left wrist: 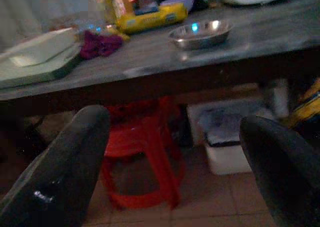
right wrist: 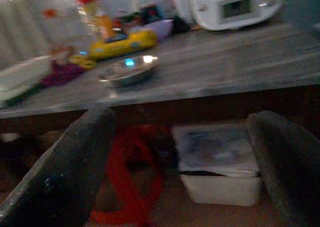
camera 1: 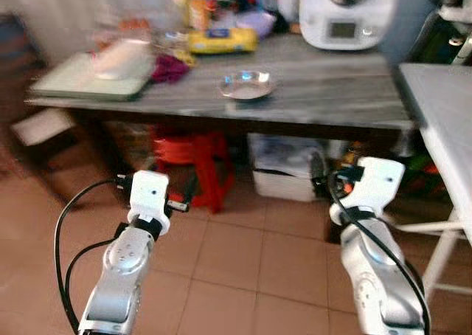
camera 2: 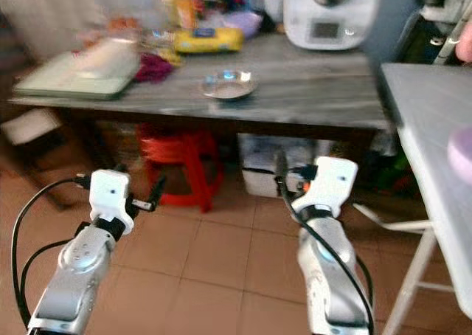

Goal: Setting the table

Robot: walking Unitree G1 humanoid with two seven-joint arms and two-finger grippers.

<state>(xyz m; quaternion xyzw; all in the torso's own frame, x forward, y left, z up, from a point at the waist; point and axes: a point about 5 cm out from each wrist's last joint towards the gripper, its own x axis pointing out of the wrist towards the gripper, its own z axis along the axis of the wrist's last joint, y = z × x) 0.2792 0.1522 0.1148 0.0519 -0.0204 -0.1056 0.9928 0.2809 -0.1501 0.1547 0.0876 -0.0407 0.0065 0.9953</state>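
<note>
A shallow metal bowl (camera 1: pixel 246 85) sits near the front edge of the grey-topped table (camera 1: pixel 332 91); it also shows as the bowl (left wrist: pixel 200 33) in the left wrist view and the bowl (right wrist: pixel 127 70) in the right wrist view. My left gripper (left wrist: pixel 175 172) is held low in front of the table, slightly above the level of its top, open with nothing between its fingers. My right gripper (right wrist: pixel 180 167) is at about the same height further right, also open and empty. Both arms reach forward over the tiled floor, well short of the bowl.
On the table stand a green tray (camera 1: pixel 92 77) with a white item, a purple cloth (camera 1: pixel 169 68), a yellow pack (camera 1: pixel 221 40) and a white appliance (camera 1: pixel 346 14). Underneath are a red stool (camera 1: pixel 195 161) and a white box (camera 1: pixel 284 173). A white table (camera 1: pixel 442 106) stands at right.
</note>
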